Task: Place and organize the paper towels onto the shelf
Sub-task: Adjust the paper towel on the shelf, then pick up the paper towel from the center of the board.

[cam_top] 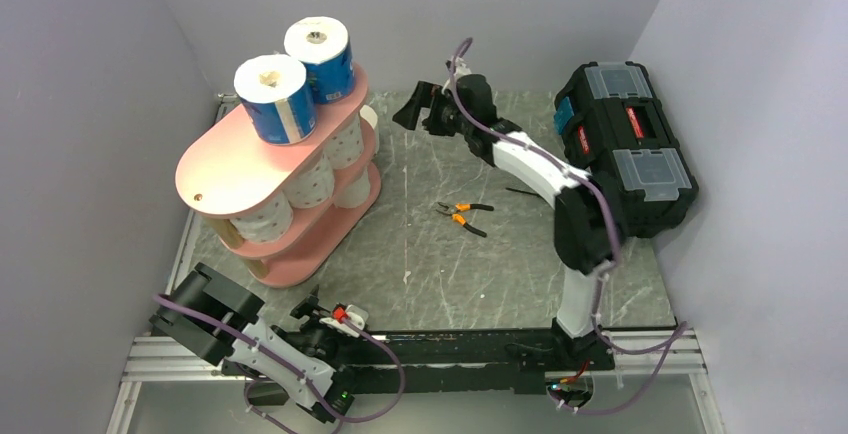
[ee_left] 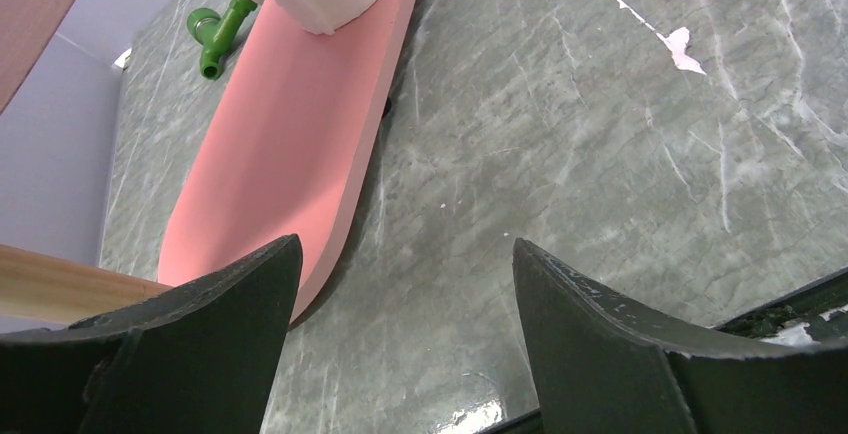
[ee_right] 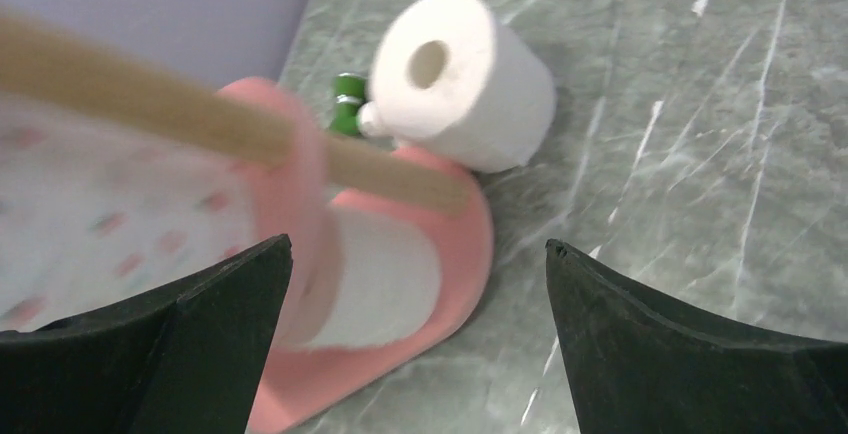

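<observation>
The pink three-tier shelf (cam_top: 225, 169) stands at the table's left. Two blue-wrapped paper towels (cam_top: 275, 99) stand on its top board, speckled rolls (cam_top: 310, 182) fill the middle tier, and one white roll sits on the bottom board (ee_left: 290, 134). One plain white roll (ee_right: 460, 79) stands upright on the table, touching the shelf's far end. My right gripper (cam_top: 412, 104) (ee_right: 420, 244) hangs open and empty just right of that end. My left gripper (cam_top: 305, 309) (ee_left: 405, 241) is open and empty, low by the shelf's near end.
A black toolbox (cam_top: 625, 144) stands at the right edge, beside the right arm. Orange-handled pliers (cam_top: 462, 214) lie mid-table. A green fitting (ee_right: 348, 89) (ee_left: 215, 34) lies by the shelf's far end, next to the loose roll. Grey walls close in on three sides.
</observation>
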You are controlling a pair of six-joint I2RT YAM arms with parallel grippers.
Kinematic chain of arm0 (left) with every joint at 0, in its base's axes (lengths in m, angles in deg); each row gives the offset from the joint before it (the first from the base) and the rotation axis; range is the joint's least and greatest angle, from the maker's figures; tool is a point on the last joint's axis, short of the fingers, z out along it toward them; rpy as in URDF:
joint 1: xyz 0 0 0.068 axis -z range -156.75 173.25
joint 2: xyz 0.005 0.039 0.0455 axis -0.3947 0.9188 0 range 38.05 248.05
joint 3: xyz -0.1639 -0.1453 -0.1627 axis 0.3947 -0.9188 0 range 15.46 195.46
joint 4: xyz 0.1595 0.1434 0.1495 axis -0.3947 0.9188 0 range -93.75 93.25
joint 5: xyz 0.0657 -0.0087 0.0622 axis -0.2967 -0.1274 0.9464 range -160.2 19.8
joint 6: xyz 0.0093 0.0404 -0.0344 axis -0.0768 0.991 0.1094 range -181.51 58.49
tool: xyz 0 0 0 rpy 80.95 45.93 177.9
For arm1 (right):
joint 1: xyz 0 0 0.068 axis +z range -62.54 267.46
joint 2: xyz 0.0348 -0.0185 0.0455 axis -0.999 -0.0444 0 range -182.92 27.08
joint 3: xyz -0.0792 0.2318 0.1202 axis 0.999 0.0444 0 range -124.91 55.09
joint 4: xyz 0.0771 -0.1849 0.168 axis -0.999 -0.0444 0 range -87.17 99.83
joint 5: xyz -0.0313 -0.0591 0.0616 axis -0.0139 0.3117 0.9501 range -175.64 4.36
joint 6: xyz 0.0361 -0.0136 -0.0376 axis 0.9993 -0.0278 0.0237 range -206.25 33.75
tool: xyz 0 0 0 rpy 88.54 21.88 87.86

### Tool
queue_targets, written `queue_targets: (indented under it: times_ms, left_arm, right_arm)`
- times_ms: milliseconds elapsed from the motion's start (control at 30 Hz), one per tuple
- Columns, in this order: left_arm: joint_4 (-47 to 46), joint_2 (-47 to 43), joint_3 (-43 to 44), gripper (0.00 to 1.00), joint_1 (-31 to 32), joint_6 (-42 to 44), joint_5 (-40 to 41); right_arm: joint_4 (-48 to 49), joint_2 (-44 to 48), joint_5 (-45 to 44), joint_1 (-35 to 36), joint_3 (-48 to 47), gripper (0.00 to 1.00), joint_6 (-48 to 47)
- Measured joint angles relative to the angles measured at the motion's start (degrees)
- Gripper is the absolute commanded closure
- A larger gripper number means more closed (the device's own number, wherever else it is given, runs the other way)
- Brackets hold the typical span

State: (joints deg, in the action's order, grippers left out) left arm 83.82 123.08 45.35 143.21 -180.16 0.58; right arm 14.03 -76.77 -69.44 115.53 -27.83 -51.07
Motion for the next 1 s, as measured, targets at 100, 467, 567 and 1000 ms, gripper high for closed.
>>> queue_targets:
  times_ms: [100,467,567,1000]
  left_arm:
    - [0.0,0.0,0.0,0.16,-0.2,0.0,0.0]
    - [-0.2,-0.7,0.0,0.15,-1.1,0.0,-0.3]
    - [-0.5,-0.8,-0.1,0.14,-1.6,0.0,-0.5]
    - [-1.6,-0.9,-0.6,0.14,-2.1,0.0,-0.5]
  right_arm:
    - [-3.2,-11.7,1.1,-1.3,-10.1,0.00,0.7]
    - [-1.1,-34.3,8.3,-5.6,-25.9,0.00,11.9]
    - [-1.1,-36.8,9.2,-5.0,-30.1,0.00,12.8]
    - [-5.3,-46.6,8.8,1.3,-50.9,0.00,10.6]
